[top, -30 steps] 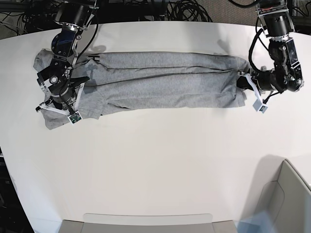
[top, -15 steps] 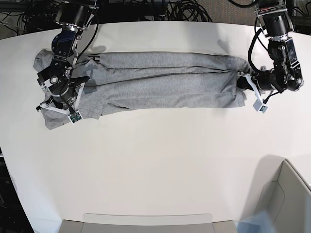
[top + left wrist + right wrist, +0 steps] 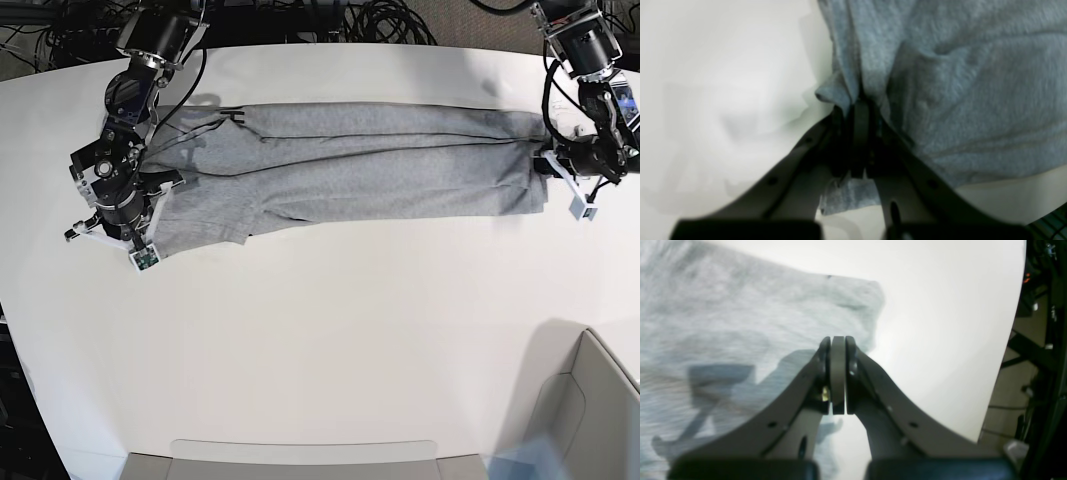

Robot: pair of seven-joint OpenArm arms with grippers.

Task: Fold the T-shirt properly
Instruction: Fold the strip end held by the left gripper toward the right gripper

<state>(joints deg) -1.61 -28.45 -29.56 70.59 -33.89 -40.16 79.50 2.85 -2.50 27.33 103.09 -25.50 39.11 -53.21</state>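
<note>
Grey cotton T-shirt [image 3: 380, 165] lying as a long narrow band across the far side of the white table [image 3: 330, 340], already folded lengthwise, judging by the layered edges, and running from one arm to the other. Left gripper [image 3: 858, 106] pinching a bunched fold at the band's end, jaws nearly together with fabric wedged between them and a scrap of cloth poking out below. Probably gripping there to pull that end taut and flatten the wrinkles. Right gripper [image 3: 838, 340] sitting over the opposite end, jaws pressed fully together and casting a shadow on the cloth under them. Not showing any fabric between the pads in the wrist view, so not confirming a hold on this side. In the base view, hovering at the wider, looser end, where the cloth is spreading past the band, likely a sleeve or the shoulder. Not anchoring that end against the pull from the other arm. Next move likely needing a crosswise fold, end over end. Risking a slip at the pinched fold, being soft and thick there.
</note>
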